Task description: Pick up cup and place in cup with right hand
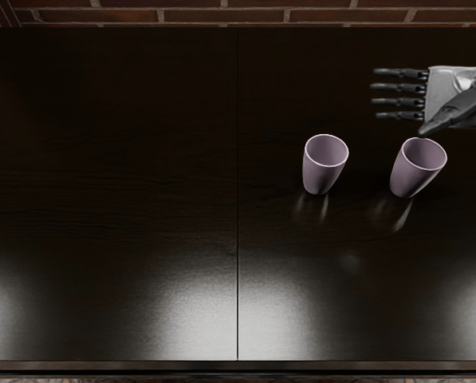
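My right hand (409, 100) comes in from the picture's right edge at the upper right, its fingers extended to the left and spread, holding nothing. Just below it in the picture stands one mauve cup (415, 171), upright, its rim close to the thumb tip; whether they touch I cannot tell. A second mauve cup (321, 169) is upright to the left of the first, with a gap between the two. Both cups have their mouths up, and no object shows inside either.
The dark table (142, 159) has a seam running down its middle, left of both cups. A brick wall (190, 14) lies behind its far edge, and its front edge runs along the bottom of the picture.
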Controlling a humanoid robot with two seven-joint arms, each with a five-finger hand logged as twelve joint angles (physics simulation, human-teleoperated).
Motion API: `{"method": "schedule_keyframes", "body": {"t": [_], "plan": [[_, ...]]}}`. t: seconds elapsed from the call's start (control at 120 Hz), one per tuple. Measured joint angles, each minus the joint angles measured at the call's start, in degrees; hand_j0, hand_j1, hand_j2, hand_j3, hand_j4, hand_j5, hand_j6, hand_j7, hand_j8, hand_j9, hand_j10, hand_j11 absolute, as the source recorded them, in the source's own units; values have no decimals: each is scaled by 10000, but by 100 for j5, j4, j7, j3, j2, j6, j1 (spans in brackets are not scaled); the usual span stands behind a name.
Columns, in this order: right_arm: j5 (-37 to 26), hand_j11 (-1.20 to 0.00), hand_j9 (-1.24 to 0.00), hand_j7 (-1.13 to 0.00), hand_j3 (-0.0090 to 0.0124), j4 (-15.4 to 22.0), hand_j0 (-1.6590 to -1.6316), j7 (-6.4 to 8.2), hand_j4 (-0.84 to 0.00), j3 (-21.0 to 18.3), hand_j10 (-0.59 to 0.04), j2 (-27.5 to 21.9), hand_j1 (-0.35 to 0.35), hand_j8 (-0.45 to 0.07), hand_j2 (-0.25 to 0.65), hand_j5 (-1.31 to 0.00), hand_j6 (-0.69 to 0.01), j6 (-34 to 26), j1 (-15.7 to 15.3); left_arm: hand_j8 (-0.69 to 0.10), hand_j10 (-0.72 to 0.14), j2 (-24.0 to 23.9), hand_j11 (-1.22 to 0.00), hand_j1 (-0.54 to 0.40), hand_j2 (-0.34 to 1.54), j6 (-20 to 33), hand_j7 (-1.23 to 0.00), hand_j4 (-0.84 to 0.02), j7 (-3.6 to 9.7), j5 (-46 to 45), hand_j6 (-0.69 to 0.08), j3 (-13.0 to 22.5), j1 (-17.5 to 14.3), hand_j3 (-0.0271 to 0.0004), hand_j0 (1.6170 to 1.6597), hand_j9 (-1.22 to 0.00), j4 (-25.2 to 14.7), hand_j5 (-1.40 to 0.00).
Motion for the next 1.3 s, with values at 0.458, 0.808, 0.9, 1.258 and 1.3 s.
{"method": "schedule_keyframes", "body": {"t": [0.458, 0.808, 0.9, 1.258, 1.3], "plan": [[-3890, 1, 1, 0, 0, 223, -16581, 6, -7, 401, 3, 815, -3491, 3, 0, 1, 5, -1, 1231, -2, -2, 0, 0, 3490, 0, 1, 0, -2, 0, 0, -3, 1, 0, -1, 16581, 0, 1, -1], [-5832, -10, -11, -8, 0, 1617, -16581, -93, -35, -425, -27, 1122, -3485, -36, 1, -12, -44, -1811, 1367, -2, -2, 0, 0, 3490, -1, 1, 0, -2, 0, -1, -3, 1, 0, 0, 16581, 0, -2, 0], [-5950, -38, -39, -36, 0, 1814, -16581, -99, -59, -752, -51, 1242, -3462, -61, -1, -41, -70, -2373, 1351, -2, -2, 0, 0, 3490, -1, 0, 0, -2, 0, -1, -3, 0, 0, 0, 16581, 0, 0, 0], [-6121, -1136, -1138, -1134, 0, 1945, -16581, -104, -906, -1573, -899, 1672, -2455, -911, -162, -1139, -922, -3468, 1310, -2, -2, 0, 0, 3490, -1, 0, 0, -2, 0, -1, -3, 0, 0, 0, 16581, 0, 1, 0], [-6125, -1346, -1347, -1344, 0, 1942, -16581, -104, -1066, -1619, -1060, 1713, -2262, -1071, -194, -1349, -1082, -3508, 1304, -2, -1, 0, 0, 3490, -1, 0, 0, -2, 0, -1, -3, 0, 0, 0, 16581, 0, 1, 0]]}}
